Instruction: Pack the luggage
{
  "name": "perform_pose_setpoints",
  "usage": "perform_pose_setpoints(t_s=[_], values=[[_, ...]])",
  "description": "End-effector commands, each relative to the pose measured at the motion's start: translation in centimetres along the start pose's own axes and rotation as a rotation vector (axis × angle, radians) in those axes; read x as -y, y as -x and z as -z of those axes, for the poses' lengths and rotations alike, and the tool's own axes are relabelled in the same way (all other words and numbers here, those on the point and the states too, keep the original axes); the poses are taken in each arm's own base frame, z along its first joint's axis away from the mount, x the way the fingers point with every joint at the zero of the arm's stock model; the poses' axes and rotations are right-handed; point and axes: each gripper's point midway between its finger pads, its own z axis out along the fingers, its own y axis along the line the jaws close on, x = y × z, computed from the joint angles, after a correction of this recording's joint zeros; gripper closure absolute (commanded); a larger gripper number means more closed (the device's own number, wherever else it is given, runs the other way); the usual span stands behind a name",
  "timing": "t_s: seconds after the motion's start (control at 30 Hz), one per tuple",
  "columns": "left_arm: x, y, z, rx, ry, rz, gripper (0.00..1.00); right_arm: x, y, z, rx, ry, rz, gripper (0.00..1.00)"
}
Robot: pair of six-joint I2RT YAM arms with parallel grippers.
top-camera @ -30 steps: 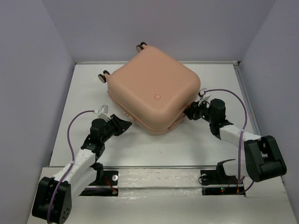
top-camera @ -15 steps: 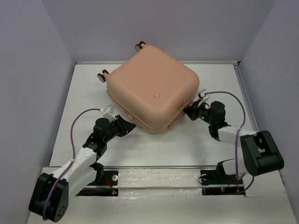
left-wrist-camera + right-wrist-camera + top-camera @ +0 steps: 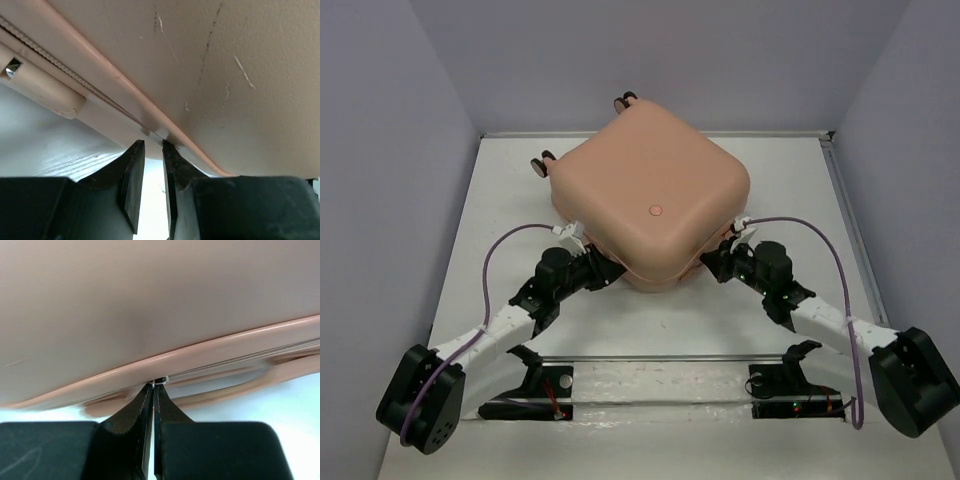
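The luggage (image 3: 650, 180) is a peach-pink hard-shell suitcase lying shut and flat on the white table, round button mark up, wheels (image 3: 540, 163) at its far-left side. My left gripper (image 3: 610, 272) is under its near-left edge. In the left wrist view its tips (image 3: 151, 146) touch the zipper seam of the luggage (image 3: 225, 60), with a narrow gap and nothing seen between them. My right gripper (image 3: 708, 262) is at the near-right edge. In the right wrist view it (image 3: 153, 386) is shut on a small silver zipper pull (image 3: 161, 380) at the seam of the luggage (image 3: 150, 300).
The table (image 3: 470, 250) is boxed in by grey walls on the left, right and back. A metal rail (image 3: 660, 358) runs across the front by the arm bases. A peach side handle (image 3: 40, 87) sticks out below the seam near my left gripper.
Both arms have slid along the luggage's edges toward its near corner. The right gripper has shut on the zipper pull. The left jaws kept about the same narrow gap.
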Motion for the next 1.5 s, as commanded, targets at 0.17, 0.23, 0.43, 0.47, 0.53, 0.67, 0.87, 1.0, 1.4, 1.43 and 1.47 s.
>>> perform_pose_setpoints(t_s=[0.17,0.23,0.43,0.47,0.53,0.67,0.87,1.0,1.4,1.43,1.47], values=[[5.5,1.8,-2.9,0.092,-0.126,-0.011,0.69,-12.5,-4.0,3.1,-0.108,0.216,-0.063,0.93],[6.4,1.3,-3.3,0.085,-0.144,-0.006,0.7,-15.9,-5.5,3.5,-0.14,0.259,-0.04,0.93],[9.0,1.5,-4.6,0.086,-0.181,-0.015,0.72,-23.7,-4.3,1.5,-0.126,0.199,0.023,0.93],[8.9,1.1,-5.1,0.07,-0.172,-0.022,0.72,-24.2,-5.3,0.4,-0.145,0.167,0.032,0.93],[9.5,0.9,-5.5,0.052,-0.187,-0.031,0.72,-25.4,-2.5,-1.4,-0.061,0.103,-0.007,0.93],[8.0,1.1,-5.4,0.015,-0.13,-0.053,0.67,-24.0,1.6,-4.7,0.111,-0.073,-0.086,0.93],[2.6,6.7,1.3,0.088,0.1,-0.102,0.11,-21.4,1.4,-5.8,0.146,-0.135,-0.156,0.93],[1.4,11.2,6.5,0.216,0.205,-0.11,0.02,-20.2,0.2,-5.3,0.124,-0.144,-0.158,0.93],[-2.5,28.9,5.6,0.433,0.245,0.112,0.01,-19.9,-0.3,-4.6,0.099,-0.127,-0.124,0.93],[-2.6,29.6,5.3,0.437,0.239,0.114,0.01,-19.9,-0.3,-4.6,0.097,-0.127,-0.122,0.93],[-3.7,29.7,4.3,0.416,0.256,0.132,0.01,-19.9,-0.5,-4.6,0.093,-0.125,-0.118,0.93]])
